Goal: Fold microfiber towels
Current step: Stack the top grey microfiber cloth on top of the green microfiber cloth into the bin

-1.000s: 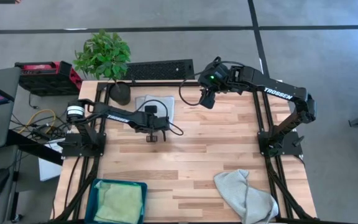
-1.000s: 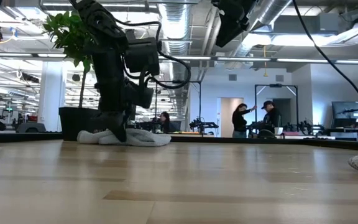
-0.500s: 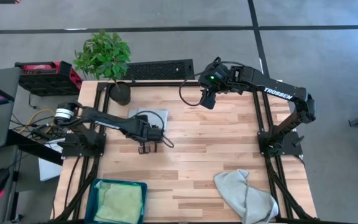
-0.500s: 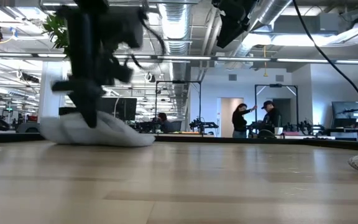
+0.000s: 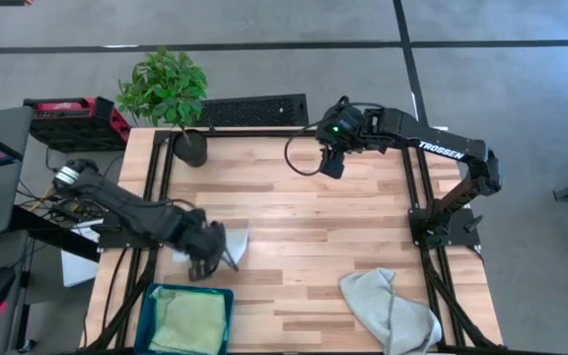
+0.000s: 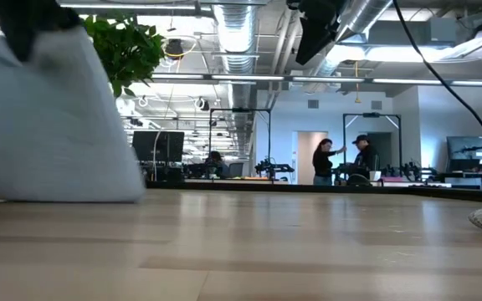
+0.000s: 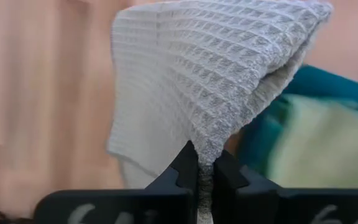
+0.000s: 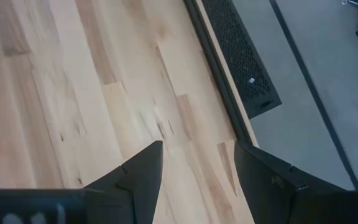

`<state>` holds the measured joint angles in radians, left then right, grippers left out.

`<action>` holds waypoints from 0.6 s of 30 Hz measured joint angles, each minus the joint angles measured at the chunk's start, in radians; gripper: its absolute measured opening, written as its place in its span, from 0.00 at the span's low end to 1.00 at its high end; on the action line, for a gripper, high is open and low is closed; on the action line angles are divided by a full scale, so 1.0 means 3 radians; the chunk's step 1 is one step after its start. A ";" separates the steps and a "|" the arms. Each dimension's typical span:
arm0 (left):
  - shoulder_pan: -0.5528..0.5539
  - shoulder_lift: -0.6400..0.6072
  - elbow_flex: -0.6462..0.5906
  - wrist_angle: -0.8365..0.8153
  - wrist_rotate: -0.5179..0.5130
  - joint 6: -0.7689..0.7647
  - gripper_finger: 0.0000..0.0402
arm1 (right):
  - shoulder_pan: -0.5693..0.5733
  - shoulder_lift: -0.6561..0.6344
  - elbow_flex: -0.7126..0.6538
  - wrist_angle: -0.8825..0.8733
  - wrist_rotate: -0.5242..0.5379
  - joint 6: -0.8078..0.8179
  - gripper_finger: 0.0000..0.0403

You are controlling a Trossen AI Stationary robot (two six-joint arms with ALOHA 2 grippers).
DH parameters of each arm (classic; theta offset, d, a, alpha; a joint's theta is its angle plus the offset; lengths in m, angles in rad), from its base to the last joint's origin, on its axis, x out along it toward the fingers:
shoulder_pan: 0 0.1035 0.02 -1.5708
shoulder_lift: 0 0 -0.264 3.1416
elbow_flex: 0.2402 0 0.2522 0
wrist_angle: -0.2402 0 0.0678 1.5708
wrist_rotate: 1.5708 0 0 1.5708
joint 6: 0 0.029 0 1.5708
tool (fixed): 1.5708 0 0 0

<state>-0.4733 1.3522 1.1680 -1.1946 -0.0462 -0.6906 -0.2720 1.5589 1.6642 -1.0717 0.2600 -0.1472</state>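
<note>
- Pinching a folded grey towel (image 7: 222, 87) in my left gripper (image 7: 205, 175), lower left, just above the teal bin (image 5: 154, 296) for dropping in;
- my right gripper (image 8: 194, 165) waits spread, upper centre.

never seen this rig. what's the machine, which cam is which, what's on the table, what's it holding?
Two dark robot arms are bolted to a wooden table. The high view looks straight down on it, the low view looks level across the tabletop, and each wrist view looks out past that arm's own fingers.

The left gripper is shut on a pale grey towel and holds it close to the teal bin at the near left corner; a light green towel lies in that bin. The right gripper hangs open over the far side of the table, holding nothing.

Another grey towel lies crumpled at the near right corner. A potted plant stands at the far left corner.
</note>
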 joint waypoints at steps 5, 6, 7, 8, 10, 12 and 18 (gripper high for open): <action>-0.0509 -0.0007 0.0116 0.0045 0.0193 -0.0465 0.00 | 0.0081 0.0000 0.0000 0.0006 0.0000 0.0141 0.55; -0.0607 0.0004 0.0119 0.0102 0.0212 -0.0570 0.00 | 0.0101 0.0000 0.0000 0.0006 0.0000 0.0141 0.55; -0.0702 0.0014 0.0121 0.0175 0.0220 -0.0665 0.00 | 0.0123 0.0000 0.0000 0.0006 0.0000 0.0143 0.55; -0.0802 0.0022 0.0121 0.0233 0.0220 -0.0775 0.00 | 0.0143 0.0000 0.0000 0.0006 0.0000 0.0143 0.55; -0.0980 0.0035 0.0121 0.0317 0.0214 -0.1008 0.00 | 0.0181 0.0000 0.0000 0.0006 -0.0001 0.0152 0.55; -0.1129 0.0088 0.0121 0.0444 0.0167 -0.1155 0.00 | 0.0211 0.0000 -0.0001 0.0018 -0.0001 0.0202 0.55; -0.1458 0.0371 0.0114 0.0681 0.0086 -0.1371 0.00 | 0.0297 0.0000 -0.0001 0.0035 -0.0193 0.0331 0.55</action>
<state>-0.9106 1.4634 1.2021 -0.9903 -0.0205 -1.1019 -0.1828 1.5589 1.6638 -1.0613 0.2021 -0.0479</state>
